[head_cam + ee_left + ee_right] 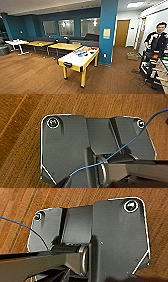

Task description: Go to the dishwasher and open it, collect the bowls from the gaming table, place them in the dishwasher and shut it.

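Observation:
The gaming table (75, 60), long with a pale glossy top and yellow edge and legs, stands mid-room in the head view, its near end toward me. At its far end lie several small coloured items, among them a bright blue bowl (80, 55); the other bowls are too small to tell apart. The dishwasher is out of view. Both wrist views look down past the robot's dark plate onto the wood floor (20, 144), with a thin blue cable (120, 150) crossing.
A teal pillar (108, 30) rises just behind the gaming table. Square yellow-wood tables (64, 46) and a white table (17, 42) stand at the left. A person (157, 37) and the foosball table (162, 68) are at the right, with a wooden door (122, 32) beyond.

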You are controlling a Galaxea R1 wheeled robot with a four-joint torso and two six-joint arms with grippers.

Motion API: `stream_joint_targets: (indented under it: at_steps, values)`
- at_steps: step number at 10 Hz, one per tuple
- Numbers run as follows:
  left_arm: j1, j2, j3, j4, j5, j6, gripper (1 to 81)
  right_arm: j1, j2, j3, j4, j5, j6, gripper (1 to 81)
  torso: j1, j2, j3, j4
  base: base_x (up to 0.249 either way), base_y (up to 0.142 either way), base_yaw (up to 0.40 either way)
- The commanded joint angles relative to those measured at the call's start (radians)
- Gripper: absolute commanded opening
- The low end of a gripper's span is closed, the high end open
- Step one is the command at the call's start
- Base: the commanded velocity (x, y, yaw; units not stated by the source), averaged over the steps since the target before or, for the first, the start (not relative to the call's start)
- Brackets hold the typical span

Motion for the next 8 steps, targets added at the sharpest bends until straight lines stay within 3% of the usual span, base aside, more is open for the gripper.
stream_joint_targets:
  at_steps: [1,4,8]
  values:
    - [-0.046,-0.016,0.0,-0.005,0.047,0.006,81.1,0.057,0.004,-0.001,0.003,-0.047,0.008,81.1,0.0,0.0,0.0,0.0,0.0,0.0,0.0]
    - [-0.037,-0.01,0.0,-0.008,0.042,0.0,81.1,0.06,0.016,-0.001,-0.006,-0.045,-0.001,81.1,0.0,0.0,0.0,0.0,0.024,0.0,0.0]
    - [-0.037,0.007,0.0,0.002,0.038,0.0,81.1,0.058,0.021,-0.001,-0.006,-0.045,-0.001,81.1,-0.001,-0.001,0.0,0.0,0.114,0.0,0.0]
